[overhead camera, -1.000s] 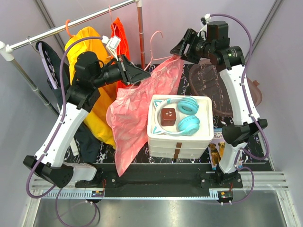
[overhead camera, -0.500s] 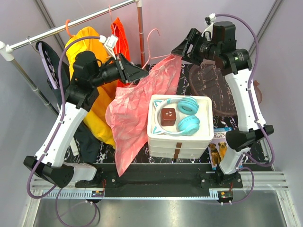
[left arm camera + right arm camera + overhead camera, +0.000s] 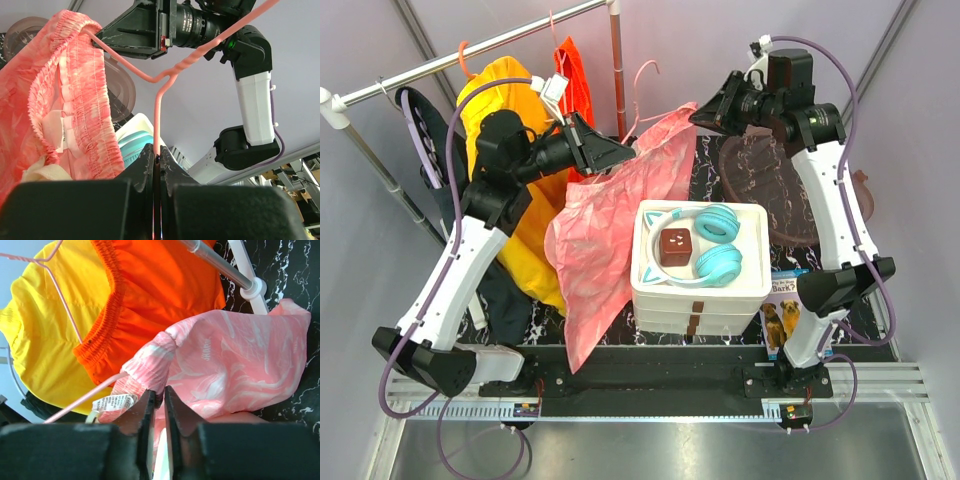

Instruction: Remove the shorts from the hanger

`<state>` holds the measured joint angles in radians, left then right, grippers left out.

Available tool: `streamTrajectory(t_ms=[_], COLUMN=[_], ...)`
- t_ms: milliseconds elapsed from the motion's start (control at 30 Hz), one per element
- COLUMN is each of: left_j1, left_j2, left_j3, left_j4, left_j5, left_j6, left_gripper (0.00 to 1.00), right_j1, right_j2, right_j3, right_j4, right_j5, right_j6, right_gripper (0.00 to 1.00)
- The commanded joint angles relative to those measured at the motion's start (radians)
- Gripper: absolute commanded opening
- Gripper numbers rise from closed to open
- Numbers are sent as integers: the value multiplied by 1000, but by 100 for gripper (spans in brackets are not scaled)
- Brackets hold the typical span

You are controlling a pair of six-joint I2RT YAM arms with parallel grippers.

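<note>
Left wrist view had my left gripper (image 3: pixel 157 155) clamped on the hanger (image 3: pixel 160 100); the right gripper (image 3: pixel 156 392) pinched the shorts (image 3: pixel 225 360) only at its tips, so pulling could slip them.

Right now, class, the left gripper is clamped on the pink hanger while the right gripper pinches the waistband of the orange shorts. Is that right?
Not quite. The right gripper pinches the waistband of the pink shorts, not the orange shorts hanging behind them; the right wrist view shows it. The left gripper is clamped on the pink hanger, as stated.
</note>
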<state>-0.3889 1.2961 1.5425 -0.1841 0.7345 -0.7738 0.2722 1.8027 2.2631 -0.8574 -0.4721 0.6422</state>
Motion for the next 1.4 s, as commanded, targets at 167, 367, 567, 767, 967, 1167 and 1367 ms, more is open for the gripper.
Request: streamTrajectory(t_ms=[167,367,567,767,967,1167,1367], left_j1=[2,4,4,2,2,2,4], left_j2=[-46,-101,-176,-172,-83,-2,84], left_j3=[4,-28,-68,-27,54,133,152], left_j4=[51,-14,-46,-12,35,41,138], left_j5=[83,71,42,-6,-96,-214,-236], left_j6=[37,100,166,194,163,206,139], left_gripper=[0,0,0,0,0,0,0], right_j1=[-4,-57,-126,-107,-16,41,61], right_j2=[79,176,218,179,138,54,12], right_j3=[170,389,395,244,240,153,101], right_j4=[-21,-241,-279,-180,-141,-19,58], right_j5=[142,332,313,116,-42,-184,-246], right_j6=[-32,-69,-76,-85,-121,-61,-9], right_gripper=[0,0,0,0,0,0,0])
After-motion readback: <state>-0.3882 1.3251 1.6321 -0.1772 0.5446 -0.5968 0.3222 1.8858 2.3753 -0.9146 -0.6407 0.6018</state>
